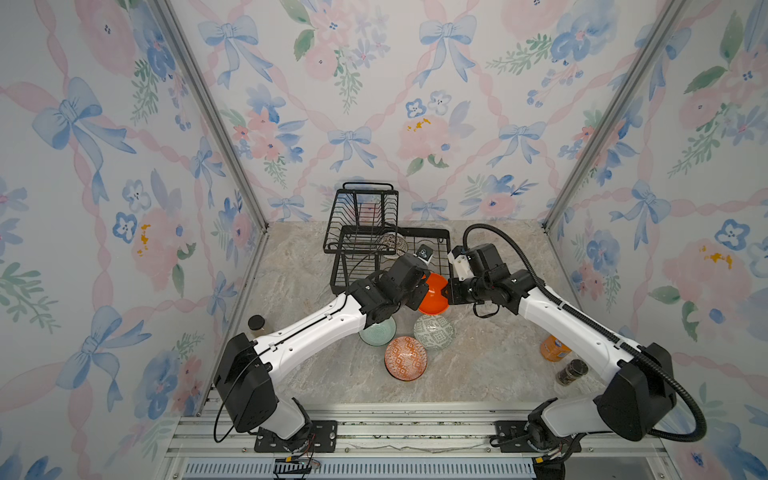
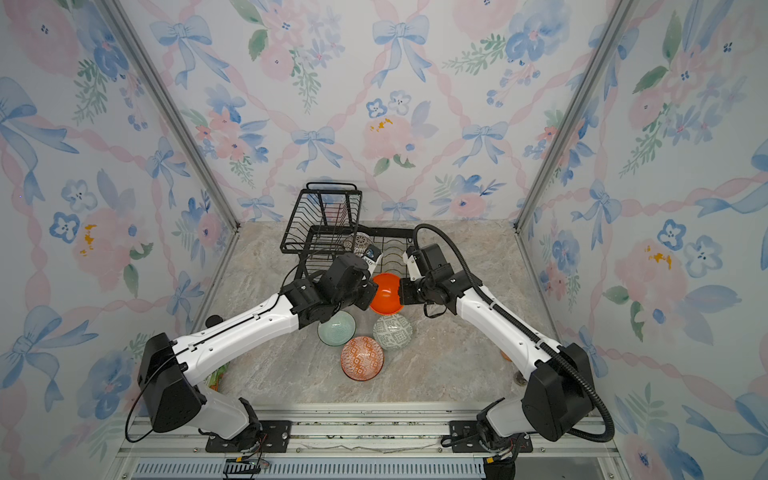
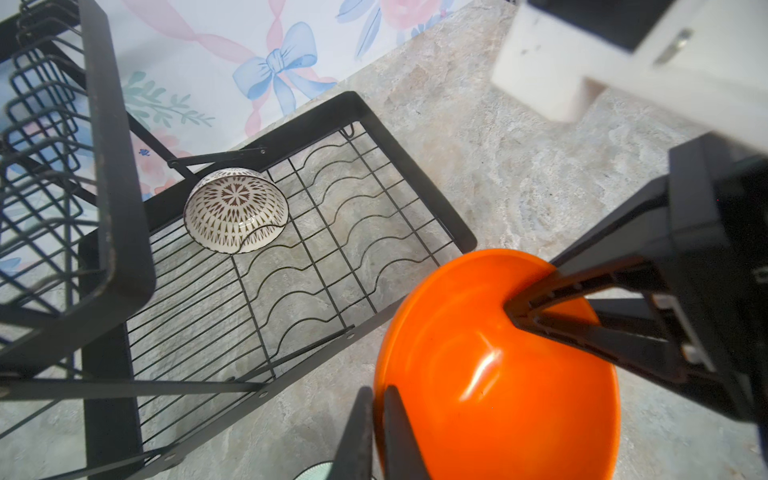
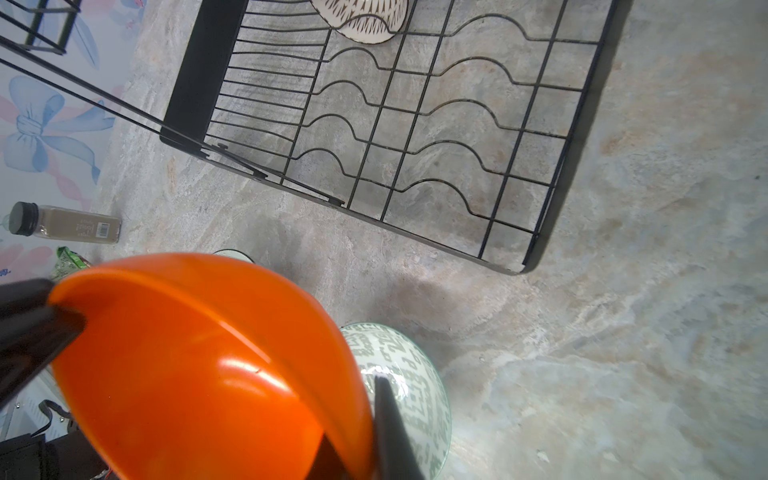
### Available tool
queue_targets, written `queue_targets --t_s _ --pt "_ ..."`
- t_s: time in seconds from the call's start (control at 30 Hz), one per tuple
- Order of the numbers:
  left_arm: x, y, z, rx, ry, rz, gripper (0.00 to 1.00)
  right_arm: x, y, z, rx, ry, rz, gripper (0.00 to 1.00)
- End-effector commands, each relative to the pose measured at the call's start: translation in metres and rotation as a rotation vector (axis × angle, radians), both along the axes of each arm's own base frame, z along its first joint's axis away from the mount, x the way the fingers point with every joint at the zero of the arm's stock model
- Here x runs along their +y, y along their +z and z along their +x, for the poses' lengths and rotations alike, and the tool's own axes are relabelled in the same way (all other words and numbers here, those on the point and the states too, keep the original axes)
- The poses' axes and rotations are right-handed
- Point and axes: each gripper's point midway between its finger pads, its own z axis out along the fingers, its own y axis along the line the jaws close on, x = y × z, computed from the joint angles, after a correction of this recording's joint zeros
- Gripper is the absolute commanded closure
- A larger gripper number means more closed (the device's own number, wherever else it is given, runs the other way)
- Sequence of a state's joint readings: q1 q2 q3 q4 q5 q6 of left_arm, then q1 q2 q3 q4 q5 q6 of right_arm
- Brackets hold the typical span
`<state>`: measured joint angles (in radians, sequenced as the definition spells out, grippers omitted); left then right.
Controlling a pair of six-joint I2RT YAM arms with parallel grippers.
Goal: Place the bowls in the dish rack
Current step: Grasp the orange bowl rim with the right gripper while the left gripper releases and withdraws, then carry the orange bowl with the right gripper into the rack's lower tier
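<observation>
Bright, even light here, soft and from above, with no hard shadows in either top view. Under the arms there are just faint grey smudges on the tabletop (image 1: pixel 478 374). The walls (image 1: pixel 83 208) stretch and bow toward the edges, a wide-angle pull. In the wrist views, a white streak of glare sits on the orange bowl (image 3: pixel 498 395), and shows again in the right wrist view. The left gripper (image 3: pixel 377 392) is a dark, soft-edged shape up close. The white block (image 3: pixel 552 62) is fully out of focus and nearly washed out. The rack (image 3: pixel 110 415) wires farther off are crisp.
</observation>
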<state>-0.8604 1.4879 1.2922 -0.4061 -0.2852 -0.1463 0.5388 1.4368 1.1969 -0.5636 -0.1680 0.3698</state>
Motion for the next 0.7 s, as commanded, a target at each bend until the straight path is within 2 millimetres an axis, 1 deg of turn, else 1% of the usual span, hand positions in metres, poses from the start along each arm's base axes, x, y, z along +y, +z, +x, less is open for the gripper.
queue_targets --t_s 0.0,0.03,0.17,0.27,0.37,0.5,0.63,0.67 --pt "0.004 0.012 -0.004 -0.012 -0.039 -0.089 0.26 -0.002 0.018 0.008 -0.064 0.003 -0.029 1.00" --pt "0.010 0.010 -0.002 -0.009 -0.024 -0.097 0.03 -0.004 0.022 0.010 -0.084 0.004 -0.044 1.00" --pt "0.037 -0.003 0.006 0.012 0.029 -0.115 0.02 -0.012 0.041 0.029 -0.214 -0.012 -0.101 1.00" --pt "0.052 -0.010 0.007 0.024 0.051 -0.136 0.02 -0.017 0.056 0.049 -0.332 -0.008 -0.172 1.00" --pt "0.064 -0.016 0.005 0.025 0.068 -0.138 0.02 -0.019 0.071 0.075 -0.479 -0.008 -0.252 1.00" --pt "0.080 -0.026 -0.003 0.044 0.078 -0.163 0.02 -0.012 0.093 0.117 -0.714 0.008 -0.317 1.00" --pt "0.096 -0.032 -0.009 0.041 0.103 -0.188 0.02 -0.009 0.100 0.160 -0.909 0.043 -0.415 1.00" --pt "0.100 -0.032 -0.010 0.038 0.111 -0.190 0.02 -0.008 0.093 0.172 -0.942 0.055 -0.448 1.00"
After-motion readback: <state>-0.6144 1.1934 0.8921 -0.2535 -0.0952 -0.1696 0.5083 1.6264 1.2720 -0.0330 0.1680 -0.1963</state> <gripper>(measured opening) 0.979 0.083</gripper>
